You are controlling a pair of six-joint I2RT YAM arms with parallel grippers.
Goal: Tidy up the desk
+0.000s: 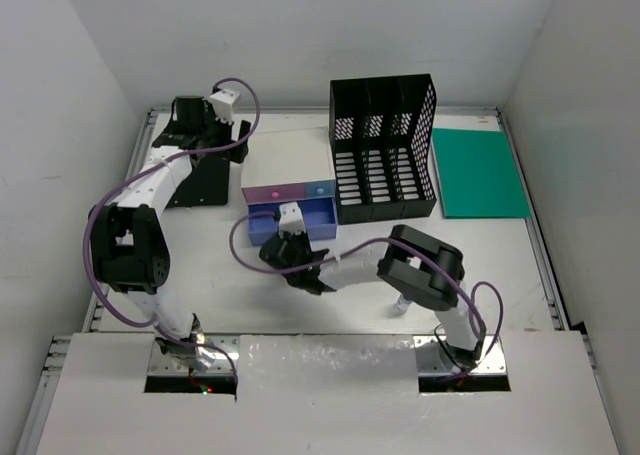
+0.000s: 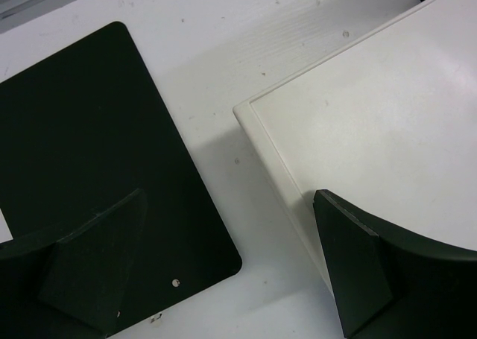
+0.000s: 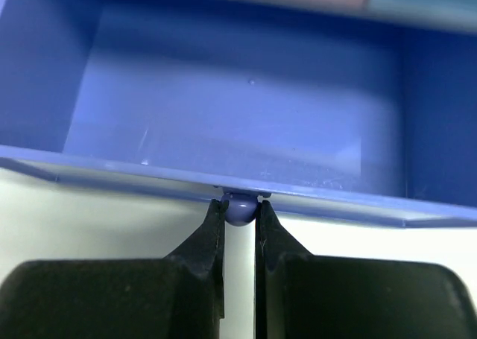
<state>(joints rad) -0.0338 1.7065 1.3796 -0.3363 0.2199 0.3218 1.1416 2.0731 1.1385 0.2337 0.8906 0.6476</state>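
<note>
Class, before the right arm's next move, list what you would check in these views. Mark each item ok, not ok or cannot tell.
1. Right gripper shut on the drawer knob: ok.
2. Blue drawer pulled out: ok.
3. Nothing lying inside the drawer: ok, as far as the right wrist view shows.
4. Left gripper open, holding nothing: ok.
5. Left gripper away from the drawer, above the black plate and white box: ok.
6. Drawer running straight on its slides: cannot tell.

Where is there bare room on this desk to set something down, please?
Bare desk lies in front of the green mat, and between the left arm and the blue drawer. Crowded at its knob, pinched by the right end effector.
</note>
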